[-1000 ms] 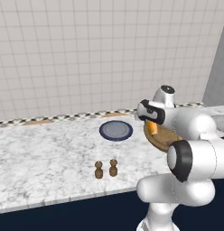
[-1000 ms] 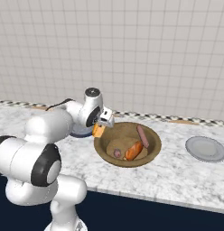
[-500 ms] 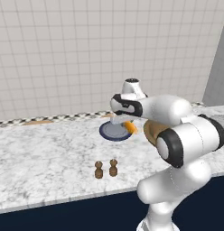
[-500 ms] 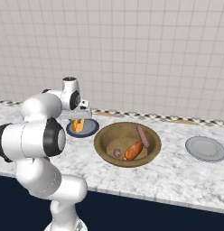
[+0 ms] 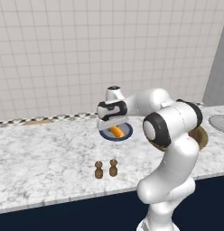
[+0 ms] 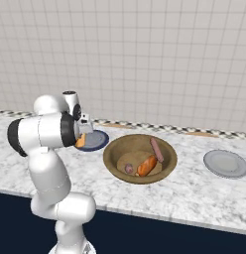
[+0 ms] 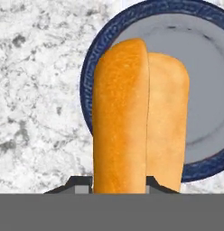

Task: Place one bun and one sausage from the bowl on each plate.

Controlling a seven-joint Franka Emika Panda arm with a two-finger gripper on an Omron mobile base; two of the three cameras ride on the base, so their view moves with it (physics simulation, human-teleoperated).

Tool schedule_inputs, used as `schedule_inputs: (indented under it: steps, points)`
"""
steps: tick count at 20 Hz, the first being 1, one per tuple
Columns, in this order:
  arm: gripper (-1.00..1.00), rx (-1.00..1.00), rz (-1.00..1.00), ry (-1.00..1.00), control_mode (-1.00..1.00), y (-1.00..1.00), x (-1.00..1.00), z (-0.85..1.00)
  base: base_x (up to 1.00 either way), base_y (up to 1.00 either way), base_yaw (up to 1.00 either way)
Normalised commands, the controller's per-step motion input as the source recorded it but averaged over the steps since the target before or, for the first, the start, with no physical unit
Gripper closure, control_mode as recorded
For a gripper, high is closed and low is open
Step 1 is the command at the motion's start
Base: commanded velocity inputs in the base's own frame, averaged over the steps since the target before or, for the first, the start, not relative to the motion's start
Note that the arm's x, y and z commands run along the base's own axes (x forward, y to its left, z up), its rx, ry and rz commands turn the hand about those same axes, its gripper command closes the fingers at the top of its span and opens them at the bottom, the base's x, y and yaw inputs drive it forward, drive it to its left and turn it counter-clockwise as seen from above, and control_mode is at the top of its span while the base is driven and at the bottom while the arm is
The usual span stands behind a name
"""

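Orange elongated bun (image 7: 132,117): long axis running straight out from fingers (image 7: 78,183), clenched on its near end, over dark blue round plate (image 7: 208,90).

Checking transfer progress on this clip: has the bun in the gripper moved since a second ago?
Yes. The bun, held in the gripper, went from over the bowl leftward to above the dark blue plate.

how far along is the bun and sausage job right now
Nothing looks placed yet. In hand: the gripper holds a bun over the dark blue plate. Left: the wooden bowl holds another bun and two sausages, and the grey plate is bare.
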Motion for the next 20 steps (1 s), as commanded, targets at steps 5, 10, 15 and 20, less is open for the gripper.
schedule_inputs:
  steps: [5,10,15,20]
  points:
    - [1.00,0.00,0.00,0.00,-1.00,0.26,0.55,-0.09,0.00,0.00,0.00]
    - [1.00,0.00,0.00,0.00,-1.00,-0.04,0.23,-0.27,0.00,0.00,0.00]
    - [1.00,0.00,-0.04,0.05,-1.00,-0.17,0.01,-0.32,0.00,0.00,0.00]
    - [1.00,0.00,-0.02,0.00,-1.00,-0.04,0.15,-0.18,0.00,0.00,0.00]
